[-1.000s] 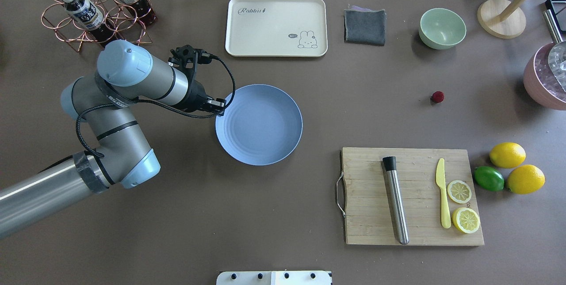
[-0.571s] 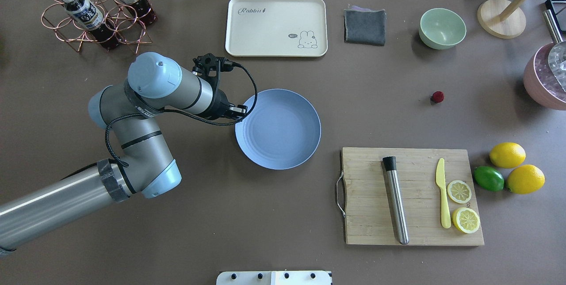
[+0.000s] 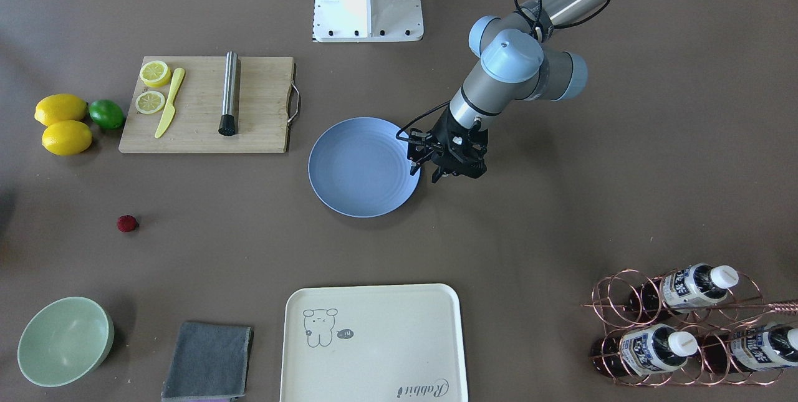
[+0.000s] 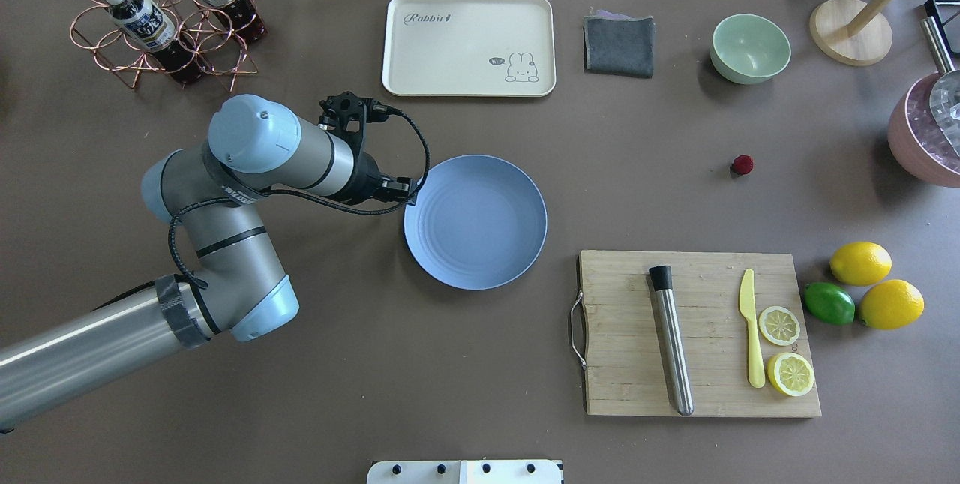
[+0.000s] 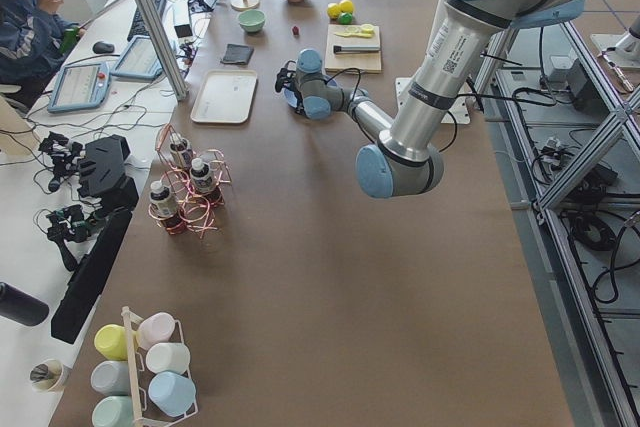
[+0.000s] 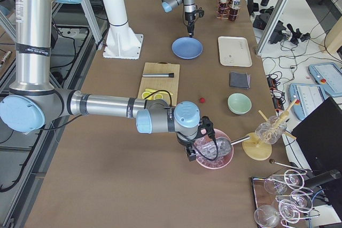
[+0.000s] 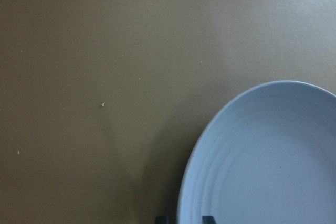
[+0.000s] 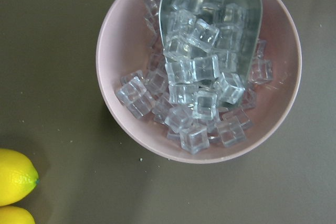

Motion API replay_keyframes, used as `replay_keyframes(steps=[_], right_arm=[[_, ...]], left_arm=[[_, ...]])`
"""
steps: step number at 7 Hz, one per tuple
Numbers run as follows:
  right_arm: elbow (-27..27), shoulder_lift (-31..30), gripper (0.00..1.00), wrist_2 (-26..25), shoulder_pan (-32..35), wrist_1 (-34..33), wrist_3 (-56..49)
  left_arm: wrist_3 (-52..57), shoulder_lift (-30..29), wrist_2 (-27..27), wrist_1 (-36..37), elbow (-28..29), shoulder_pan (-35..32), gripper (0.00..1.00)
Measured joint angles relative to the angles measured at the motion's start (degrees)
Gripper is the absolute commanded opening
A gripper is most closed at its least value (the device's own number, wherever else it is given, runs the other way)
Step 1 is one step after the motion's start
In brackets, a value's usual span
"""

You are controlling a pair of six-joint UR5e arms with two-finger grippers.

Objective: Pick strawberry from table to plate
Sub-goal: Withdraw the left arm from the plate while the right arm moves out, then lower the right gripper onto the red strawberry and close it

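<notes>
The table carries the wooden cutting board near the blue plate, whose rim my left gripper straddles with its fingers spread. My right gripper hangs over the pink ice bowl — whether it is spread or pressed together I cannot tell. The strawberry sits on the table between that board and the green bowl — well apart from the plate.

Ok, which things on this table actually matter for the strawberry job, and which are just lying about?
For the job: strawberry, on the bare table; blue plate; left gripper, jaws astride the plate's rim.

Lying about: cutting board with knife, metal rod, lemon slices; lemons; lime; green bowl; grey cloth; cream tray; bottles; pink bowl of ice.
</notes>
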Motion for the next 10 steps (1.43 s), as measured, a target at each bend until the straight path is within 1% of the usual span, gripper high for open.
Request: replay_keyframes(steps=[2, 3, 4, 5, 6, 7, 8, 9, 10], right_arm=[[2.88, 1.74, 1.00, 0.73, -4.78, 0.06, 10.53], [4.86, 2.11, 1.00, 0.69, -7.55, 0.73, 17.41], [6.34, 2.43, 1.00, -0.23, -10.85, 3.50, 26.10], [6.98, 3.12, 1.00, -2.97, -15.18, 8.10, 36.76], [7.13, 4.60, 0.98, -7.06, -20.50, 11.86, 47.17], [6.95, 6.83, 0.98, -10.58, -25.04, 13.43, 54.84], [6.22, 9.56, 0.97, -13.93, -29.20, 14.05, 61.28], [4.39, 12.43, 0.96, -17.23, -32.71, 14.33, 65.49], [1.18, 15.50, 0.93, -20.03, -35.10, 14.46, 67.27]], left_arm=[[4.02, 7.63, -2.03, 0.26, -6.19, -3.51, 0.98], [7.61, 11.29, -4.76, 0.26, -8.10, -6.84, 0.98], [11.99, 15.11, -7.57, 0.23, -9.57, -10.42, 0.98], [17.32, 19.08, -10.53, 0.23, -10.62, -14.35, 0.98], [23.60, 22.64, -14.07, 0.30, -10.93, -19.27, 0.98], [29.96, 25.41, -17.78, 0.67, -10.69, -24.62, 0.98], [37.47, 27.92, -21.49, 2.14, -10.29, -30.56, 0.98], [45.09, 29.91, -24.19, 4.76, -10.08, -35.69, 0.98], [50.60, 30.99, -25.66, 7.24, -9.95, -39.09, 0.98]])
